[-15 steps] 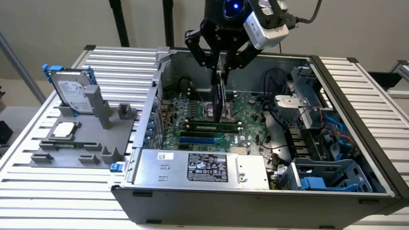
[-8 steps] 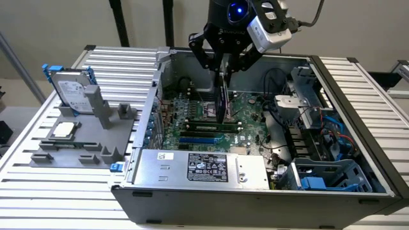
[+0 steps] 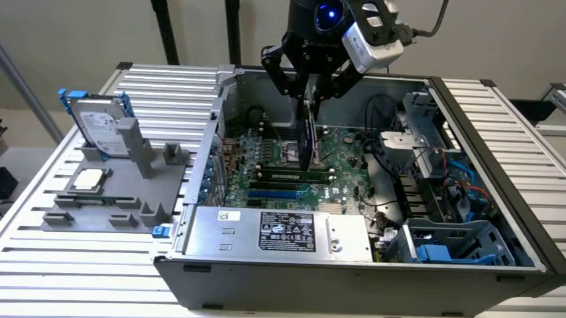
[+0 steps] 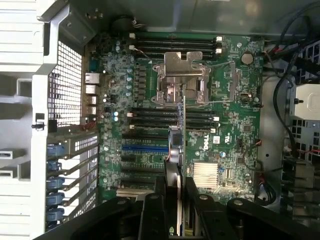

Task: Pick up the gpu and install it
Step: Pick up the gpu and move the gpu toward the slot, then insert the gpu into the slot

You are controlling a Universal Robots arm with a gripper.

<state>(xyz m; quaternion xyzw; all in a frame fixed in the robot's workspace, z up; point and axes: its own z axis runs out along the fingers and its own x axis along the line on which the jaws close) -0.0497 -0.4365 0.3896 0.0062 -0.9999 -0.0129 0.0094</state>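
The gpu [image 3: 311, 136] is a thin dark card hanging edge-down inside the open computer case [image 3: 495, 199], over the green motherboard [image 3: 340, 156]. My gripper [image 3: 311, 98] is shut on its upper edge. Its lower edge sits just above the black slots near the board's middle; whether it touches them I cannot tell. In the wrist view the gpu [image 4: 181, 120] appears edge-on as a narrow strip between my black fingers [image 4: 152, 212]. It runs across the black slots beside the blue slot [image 4: 145, 148] and reaches over the metal CPU socket frame [image 4: 179, 75].
A grey fixture [image 3: 132, 192] on the slatted table at the exterior view's left holds a silver hard drive with blue rails [image 3: 97, 126] and a small square CPU chip [image 3: 91, 179]. The power supply [image 3: 278, 232] fills the case's front. Cables [image 3: 425, 172] and a drive cage [image 3: 451, 245] crowd the right side.
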